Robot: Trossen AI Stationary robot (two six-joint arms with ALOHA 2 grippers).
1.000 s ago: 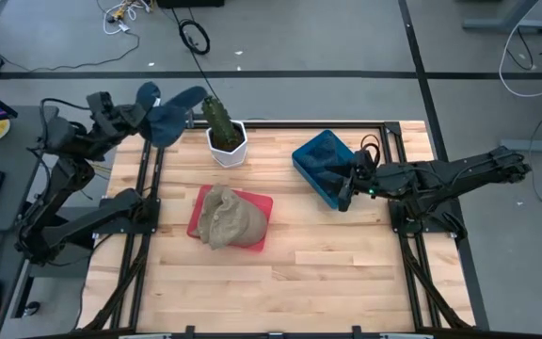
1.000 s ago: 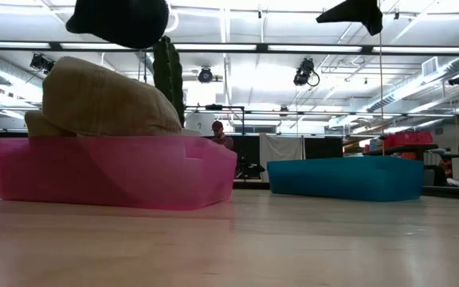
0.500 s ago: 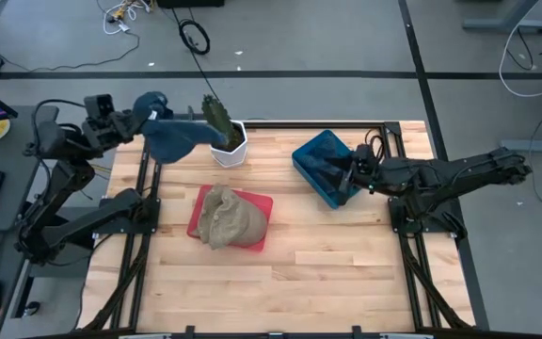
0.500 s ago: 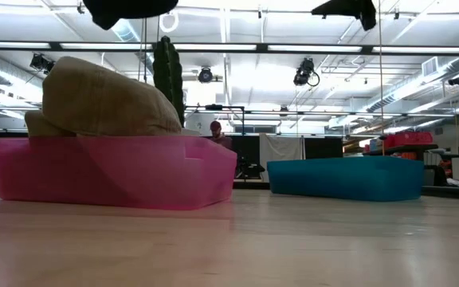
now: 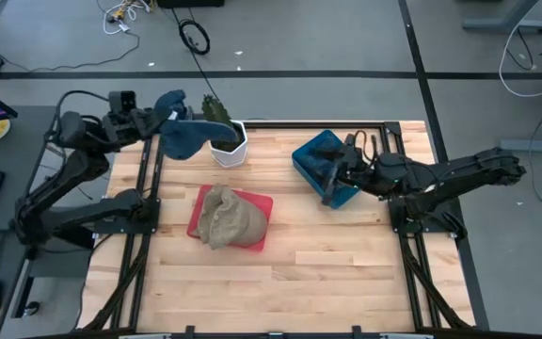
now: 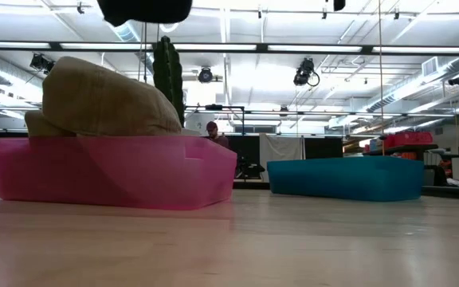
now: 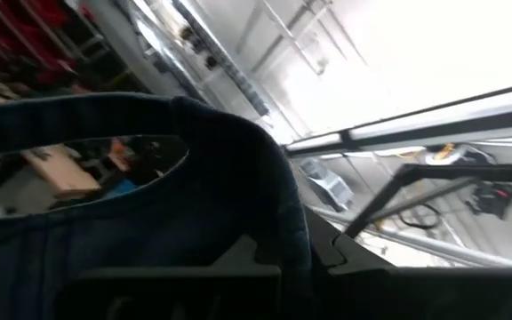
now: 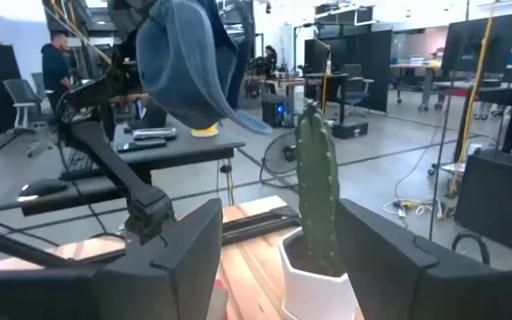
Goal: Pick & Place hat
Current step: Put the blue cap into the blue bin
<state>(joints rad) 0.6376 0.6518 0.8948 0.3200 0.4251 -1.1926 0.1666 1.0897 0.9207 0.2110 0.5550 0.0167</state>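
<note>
A blue denim hat [image 5: 184, 137] hangs in the air over the table's far left corner, right beside a green cactus [image 5: 216, 115] in a white pot [image 5: 228, 149]. My left gripper [image 5: 154, 117] is shut on it. The hat also shows in the right wrist view [image 8: 185, 62] and, as a dark shape, at the top of the low view [image 6: 146, 9]. A tan hat [image 5: 228, 217] lies in a pink bin [image 5: 261, 226]. My right gripper [image 5: 331, 181] hovers open over a blue bin [image 5: 316, 155], pointing level toward the cactus [image 8: 316, 191]. My left gripper pinches the blue hat's cloth at its rim [image 7: 284, 233] between its two fingers, beside an opening in the hat [image 7: 87, 169]. The fingers come from the table's left, tipped somewhat upward. The hat is lifted clear and droops below the fingers, its brim [image 8: 236, 114] toward the cactus.
The cactus pot stands at the table's far edge, close under the hanging hat. The pink bin sits mid-table on the left and the blue bin at the far right. Bare wood [image 5: 327, 273] lies toward the near edge. People and desks show in the room beyond.
My left gripper has swung toward the table's right, toward the cactus, carrying the blue hat, which has turned and now hangs beside the plant. My right gripper has risen a little, rolled at the wrist and edged toward the table's left over the blue bin.
</note>
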